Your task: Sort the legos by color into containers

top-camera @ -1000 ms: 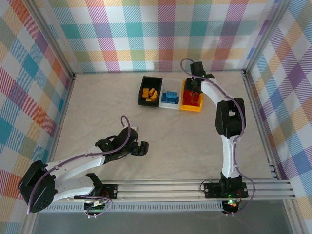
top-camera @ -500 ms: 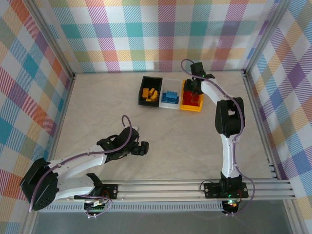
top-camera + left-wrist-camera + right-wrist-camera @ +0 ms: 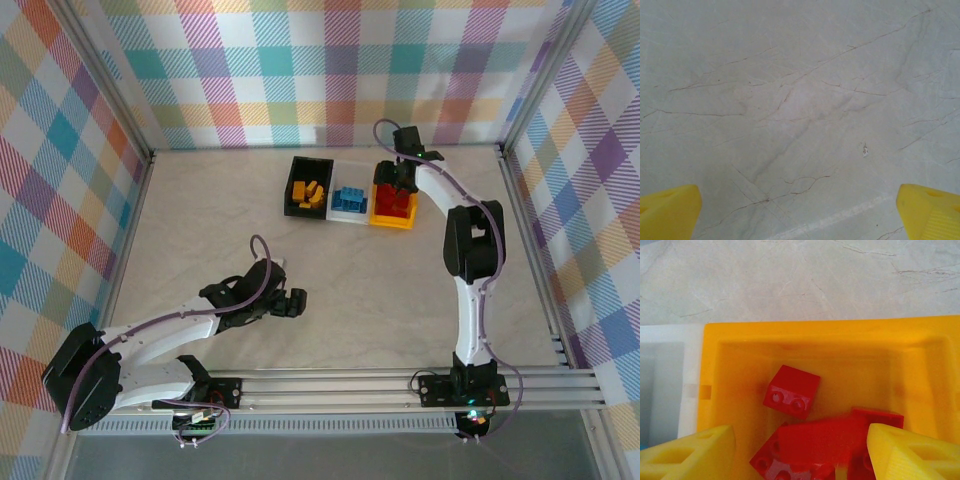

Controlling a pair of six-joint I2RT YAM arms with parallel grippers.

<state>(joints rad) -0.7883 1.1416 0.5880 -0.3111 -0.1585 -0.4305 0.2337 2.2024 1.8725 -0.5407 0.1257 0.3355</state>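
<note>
Sorted legos in the containers at the far middle of the counter (image 3: pixel 200 220). Red bricks (image 3: pixel 791 392) lie in the yellow-orange bin (image 3: pixel 815 330), one tilted on its floor and the others heaped at its near end, where one reads as a blur. Blue bricks (image 3: pixel 349 198) lie in the white bin (image 3: pixel 353 172) and yellow-orange bricks (image 3: pixel 310 192) in the black bin (image 3: pixel 298 172); the three bins touch in a row.

Compared with a second ago, the right arm's wrist has shifted slightly over the yellow-orange bin; the bins and the left arm are unchanged.

The right end effector (image 3: pixel 800 455) hangs over the red heap with its yellow fingers (image 3: pixel 690 455) apart and clamped on nothing. The left end effector (image 3: pixel 800 215) is low over bare counter near the arm bases, fingers spread wide and empty, well apart from the bins.
</note>
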